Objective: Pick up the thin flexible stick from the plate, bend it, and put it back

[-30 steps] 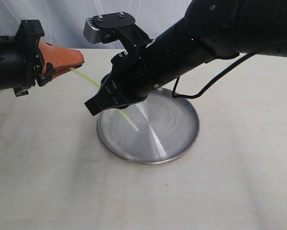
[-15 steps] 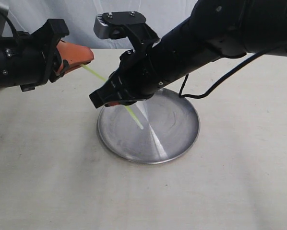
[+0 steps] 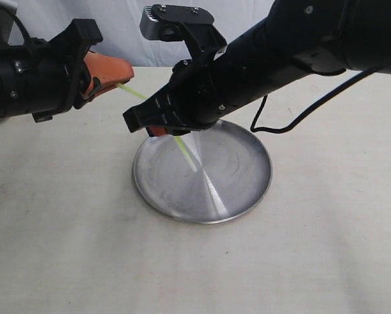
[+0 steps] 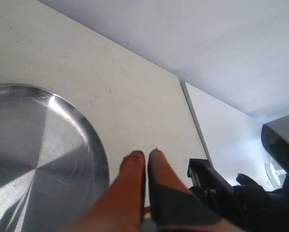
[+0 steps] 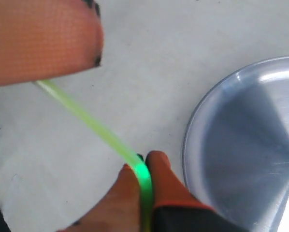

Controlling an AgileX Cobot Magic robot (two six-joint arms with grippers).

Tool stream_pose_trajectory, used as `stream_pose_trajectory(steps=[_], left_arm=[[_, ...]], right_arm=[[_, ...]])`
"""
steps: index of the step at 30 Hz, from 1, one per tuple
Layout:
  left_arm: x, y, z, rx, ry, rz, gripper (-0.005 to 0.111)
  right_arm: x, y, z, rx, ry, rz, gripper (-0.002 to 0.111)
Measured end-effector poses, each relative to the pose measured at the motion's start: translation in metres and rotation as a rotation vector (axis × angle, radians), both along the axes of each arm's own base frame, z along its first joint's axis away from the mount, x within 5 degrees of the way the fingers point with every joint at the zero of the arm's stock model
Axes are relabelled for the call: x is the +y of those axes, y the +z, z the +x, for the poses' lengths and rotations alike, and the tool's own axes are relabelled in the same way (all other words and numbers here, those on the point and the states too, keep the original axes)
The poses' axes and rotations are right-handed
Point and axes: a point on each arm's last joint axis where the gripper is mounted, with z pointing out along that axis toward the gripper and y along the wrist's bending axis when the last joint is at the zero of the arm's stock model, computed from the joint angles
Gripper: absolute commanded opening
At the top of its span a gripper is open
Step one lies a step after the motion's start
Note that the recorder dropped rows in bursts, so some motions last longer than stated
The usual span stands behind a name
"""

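While the thin flexible stick (image 3: pixel 187 152) slants in the air, its free lower end over the plate (image 3: pixel 241 190) on the desk (image 3: pixel 65 229), the right pincer (image 3: pixel 159 131) grasps its middle and the left pincer (image 3: pixel 121 73) grasps its upper end.

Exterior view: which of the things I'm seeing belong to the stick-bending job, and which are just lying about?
Job:
- thin flexible stick, held at its upper end by the left gripper and at its middle by the right
- plate
- left gripper
- right gripper

Just there:
- cream table
- black cable hanging off the right arm
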Motion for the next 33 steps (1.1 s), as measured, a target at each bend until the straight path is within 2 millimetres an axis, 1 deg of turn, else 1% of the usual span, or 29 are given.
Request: stream_pose_trajectory(steps=[6, 12, 21, 33], left_arm=[[-0.005, 0.0, -0.002, 0.002, 0.011, 0.02, 0.0], [-0.013, 0.0, -0.006, 0.008, -0.006, 0.023, 0.0], [-0.014, -0.001, -0.006, 0.039, 0.022, 0.0, 0.0], [-0.013, -0.001, -0.006, 0.046, 0.033, -0.003, 0.0]], right_arm=[[-0.001, 0.0, 0.002, 0.023, -0.048, 0.012, -0.001], [-0.002, 0.005, 0.012, -0.012, -0.159, 0.073, -0.001], [-0.001, 0.007, 0.014, 0.032, -0.24, 0.131, -0.001], [-0.001, 0.007, 0.014, 0.071, -0.274, 0.155, -0.001]])
